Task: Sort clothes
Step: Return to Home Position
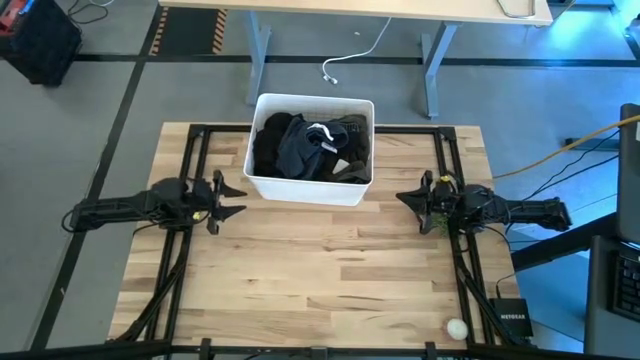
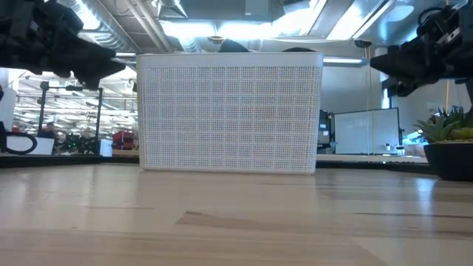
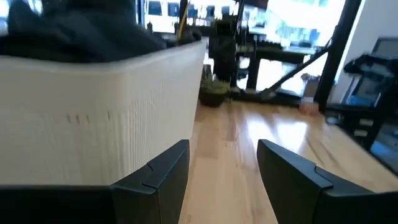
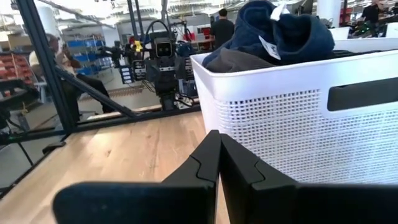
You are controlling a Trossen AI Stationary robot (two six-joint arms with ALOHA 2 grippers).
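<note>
The clothes [image 1: 310, 148] lie heaped in the white plastic bin [image 1: 262, 182] at the table's far middle: black pieces, a dark navy piece [image 4: 283, 34] with a white tag on top, an olive-brown piece [image 1: 350, 168]. The pink striped shirt is out of view. My left gripper [image 1: 238, 198] hovers open just left of the bin's near left corner, its fingers [image 3: 165, 177] level, pointing toward the table's right. My right gripper [image 1: 403, 198] hovers shut, empty, right of the bin's near right corner, pointing left.
A small potted plant [image 2: 451, 144] stands at the table's right by the right arm. A white round object [image 1: 457, 328] and a dark box [image 1: 510, 322] lie at the near right corner. Bare wooden table [image 1: 320, 280] stretches in front of the bin.
</note>
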